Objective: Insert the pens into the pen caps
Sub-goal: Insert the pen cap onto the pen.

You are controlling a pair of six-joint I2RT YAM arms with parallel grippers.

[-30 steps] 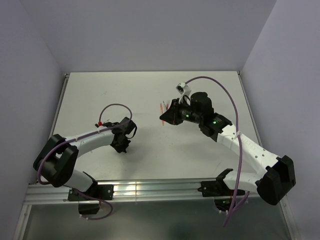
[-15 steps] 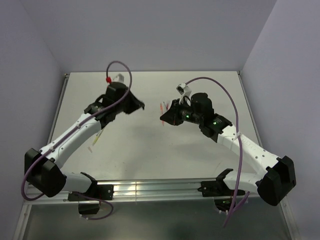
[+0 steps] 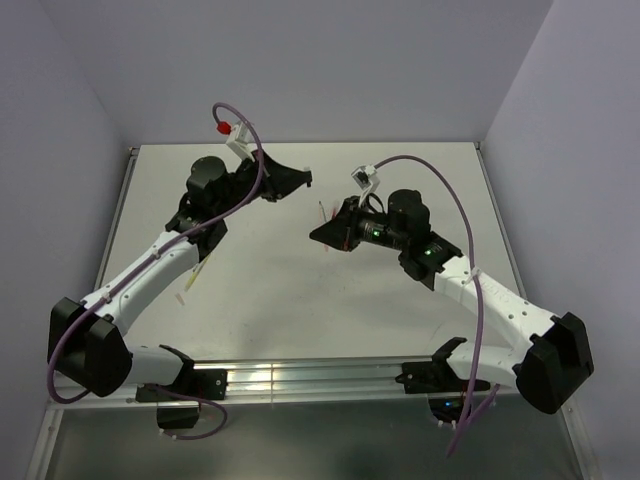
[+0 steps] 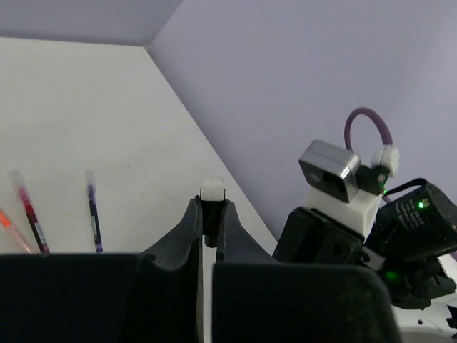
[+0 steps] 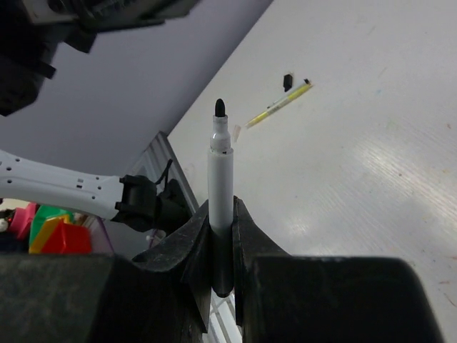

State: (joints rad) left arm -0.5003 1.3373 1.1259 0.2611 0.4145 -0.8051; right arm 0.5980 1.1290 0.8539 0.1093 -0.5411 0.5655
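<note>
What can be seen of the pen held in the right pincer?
The white-black pen is a slim, plastic-looking stick with a white barrel, a narrower neck and a bare, rounded black tip with no cap on it. The right pincer is shut on its lower barrel, holding it above the table, tip pointing crosswise to the fingers. Nothing else touches it.
</note>
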